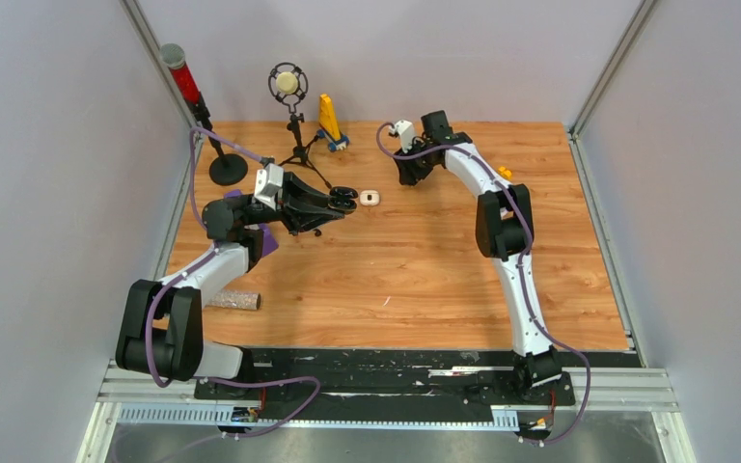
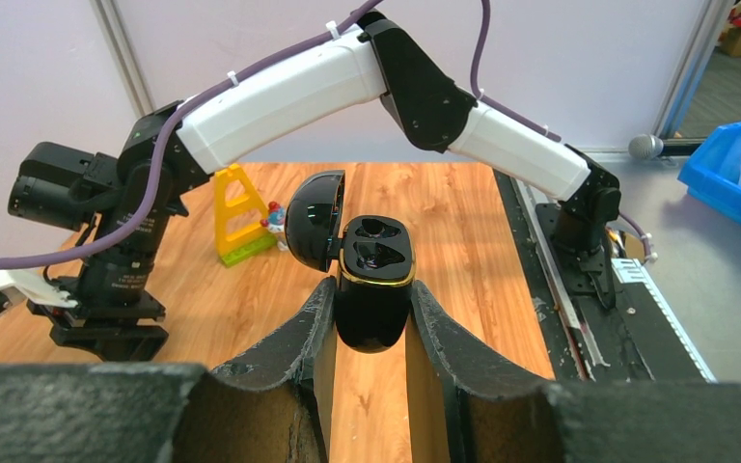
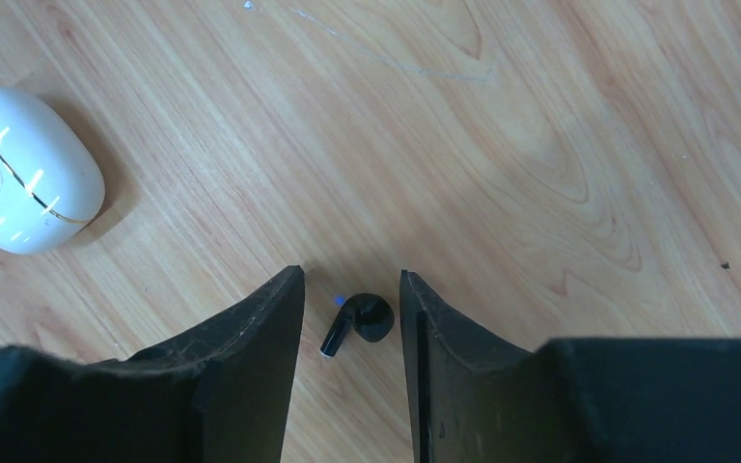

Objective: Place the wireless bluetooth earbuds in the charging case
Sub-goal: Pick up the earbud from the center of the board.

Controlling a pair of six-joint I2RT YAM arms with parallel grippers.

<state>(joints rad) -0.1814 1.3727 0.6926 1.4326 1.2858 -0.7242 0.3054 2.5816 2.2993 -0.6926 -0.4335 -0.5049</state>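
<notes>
Wood table [image 1: 425, 280], far side: left claw [image 2: 371, 289] grips the open black case [image 2: 376, 256], right claw [image 3: 352, 282] stands narrow around a black earbud [image 3: 359, 318]

No text, label, brand, number or sign can be read on any surface in view. The black case [image 2: 374, 280], the white case [image 3: 21, 172] and the yellow stand [image 2: 236, 214] show plain faces. A pale tag [image 2: 630, 271] at the edge of the table [image 2: 463, 222] is too small to read.
</notes>
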